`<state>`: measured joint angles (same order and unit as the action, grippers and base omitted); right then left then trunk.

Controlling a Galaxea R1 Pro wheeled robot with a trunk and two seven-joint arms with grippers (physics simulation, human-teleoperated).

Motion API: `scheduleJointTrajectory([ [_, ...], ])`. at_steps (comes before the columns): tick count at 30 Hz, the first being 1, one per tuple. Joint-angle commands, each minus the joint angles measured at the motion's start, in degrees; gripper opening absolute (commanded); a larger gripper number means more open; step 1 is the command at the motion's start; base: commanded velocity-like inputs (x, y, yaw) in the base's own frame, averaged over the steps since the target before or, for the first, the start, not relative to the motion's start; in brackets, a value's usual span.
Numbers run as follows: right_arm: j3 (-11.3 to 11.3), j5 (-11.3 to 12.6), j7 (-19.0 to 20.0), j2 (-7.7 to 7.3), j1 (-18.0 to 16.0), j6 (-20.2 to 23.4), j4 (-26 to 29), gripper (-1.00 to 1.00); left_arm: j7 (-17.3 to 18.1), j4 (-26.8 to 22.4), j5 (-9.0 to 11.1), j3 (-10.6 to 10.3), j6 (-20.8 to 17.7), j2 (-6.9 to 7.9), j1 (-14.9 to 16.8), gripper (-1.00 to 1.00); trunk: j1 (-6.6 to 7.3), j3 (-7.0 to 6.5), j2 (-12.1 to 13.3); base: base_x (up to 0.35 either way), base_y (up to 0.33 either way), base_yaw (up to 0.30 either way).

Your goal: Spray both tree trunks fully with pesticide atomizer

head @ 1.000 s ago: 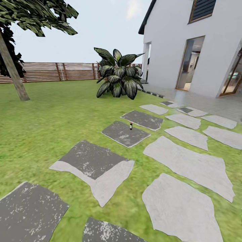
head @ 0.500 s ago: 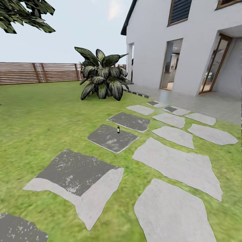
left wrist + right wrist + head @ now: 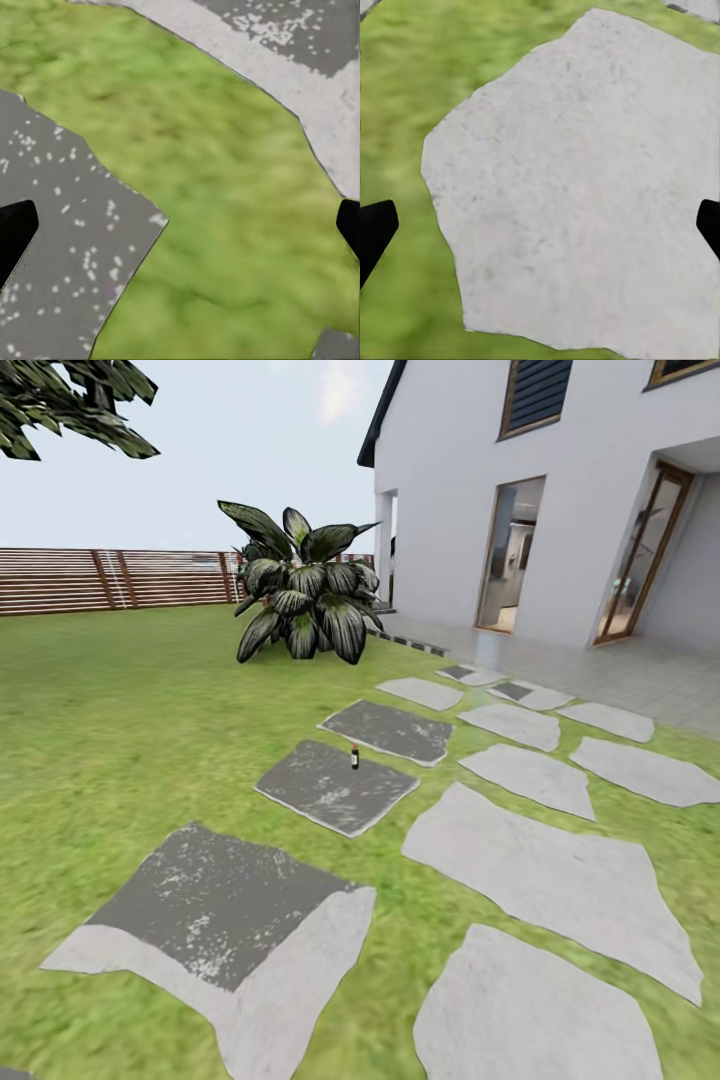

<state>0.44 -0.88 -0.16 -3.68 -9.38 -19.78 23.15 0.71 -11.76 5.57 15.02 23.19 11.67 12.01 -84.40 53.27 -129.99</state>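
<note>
**Atomizer still on the ground, nothing picked up or sprayed**

Pesticide atomizer [image 3: 354, 757] is what I take the tiny dark upright bottle to be, standing at the far edge of a dark stepping stone [image 3: 335, 787] well ahead of me; it is too small to make out any detail. So by my reading the task has barely begun: the pickup is not done, and both trunks are left to spray.

Working from the big things down: the garden lawn [image 3: 130, 720] opens wide to my left, running back to the slatted fence [image 3: 110, 577], with no obstacle on it that I can see. To my right the white house [image 3: 560, 500] and its paved terrace [image 3: 620, 670] close that side off. A broad-leaved bush [image 3: 305, 600] sits beyond the bottle, near the house corner. Some foliage [image 3: 60, 405] hangs in at the upper left, but no trunk is in sight (I will have to go looking for the trees later).

The path of stones between me and the bottle looks flat and free, so I judge a straight roll forward is open.

Both wrist cameras look down at the ground. My left gripper [image 3: 180, 229] hangs over grass and a speckled dark stone [image 3: 60, 240], fingers spread wide and holding nothing; my right gripper [image 3: 540, 229] hangs likewise spread over a pale stone [image 3: 577, 187].
</note>
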Motion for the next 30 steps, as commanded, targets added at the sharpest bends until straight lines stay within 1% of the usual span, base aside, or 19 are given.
scheduleJointTrajectory([
  [1, 0.08, -0.09, -0.02, -0.02, -0.03, -0.17, -0.03, 1.0, 0.05, 0.07, 0.58, -0.26, 0.18, 0.02, 0.03, 1.0, -0.02, 0.05, -0.02, 0.338, 0.087, 0.0],
  [30, 0.09, -0.16, -0.02, -0.02, -0.03, -0.17, -0.03, 1.0, 0.04, 0.07, 0.58, -0.26, 0.19, 0.02, 0.03, 1.0, -0.02, 0.05, -0.02, 0.338, 0.087, 0.0],
])
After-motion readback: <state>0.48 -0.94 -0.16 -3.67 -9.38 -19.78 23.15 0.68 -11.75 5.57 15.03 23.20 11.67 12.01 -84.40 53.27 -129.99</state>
